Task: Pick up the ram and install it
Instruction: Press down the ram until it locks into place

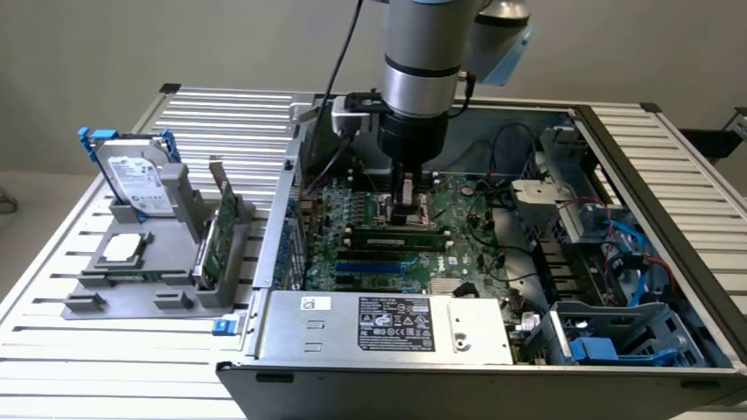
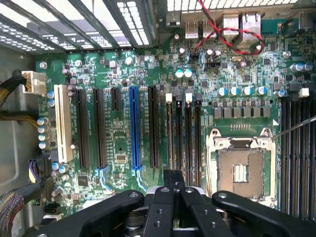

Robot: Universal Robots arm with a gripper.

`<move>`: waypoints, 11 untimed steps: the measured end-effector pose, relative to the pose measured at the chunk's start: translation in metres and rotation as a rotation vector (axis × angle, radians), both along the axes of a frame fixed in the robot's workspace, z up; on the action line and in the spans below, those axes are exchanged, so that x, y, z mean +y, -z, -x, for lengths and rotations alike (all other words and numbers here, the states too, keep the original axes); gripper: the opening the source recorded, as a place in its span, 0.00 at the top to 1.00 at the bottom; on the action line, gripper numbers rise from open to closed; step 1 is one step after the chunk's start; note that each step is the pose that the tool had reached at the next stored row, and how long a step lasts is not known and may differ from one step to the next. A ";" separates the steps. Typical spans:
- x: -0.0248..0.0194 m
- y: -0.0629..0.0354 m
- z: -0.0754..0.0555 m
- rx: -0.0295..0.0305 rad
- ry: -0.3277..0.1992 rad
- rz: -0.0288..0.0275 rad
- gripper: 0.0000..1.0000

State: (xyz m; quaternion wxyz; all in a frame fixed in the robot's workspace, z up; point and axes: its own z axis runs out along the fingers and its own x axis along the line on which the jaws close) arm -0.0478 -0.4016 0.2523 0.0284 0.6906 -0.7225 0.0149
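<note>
Silver, box-shaped power supply (image 1: 386, 324) sat closest to the exterior camera, at 6 o'clock of the open grey computer case (image 1: 653, 219). Beyond it lay the green motherboard (image 1: 467, 254). The black two-fingered gripper (image 1: 411, 203) stood low over the board with its fingers pressed together, and nothing could be seen between them. The ram (image 1: 397, 236), a long narrow green stick with dark chips, appeared to sit edge-up in a slot. It lay just at 6 o'clock of the fingertips in the exterior view, its long axis running from 9 to 3 o'clock; whether the tips touched it could not be told. In the wrist view the gripper (image 2: 173, 180) hung above the row of black memory slots (image 2: 183, 133), between the blue expansion slot (image 2: 133, 128) and the bare metal processor socket (image 2: 242, 170). Red and black cables (image 2: 232, 29) stayed clear of it. Well away at 9 o'clock, a grey holder (image 1: 175, 197) carried a silver hard drive (image 1: 138, 179), a broad green card (image 1: 222, 223) and a square processor (image 1: 122, 248).
</note>
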 end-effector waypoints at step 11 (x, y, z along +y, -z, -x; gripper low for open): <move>0.0003 0.0195 0.006 -0.0002 0.000 -0.0006 0.89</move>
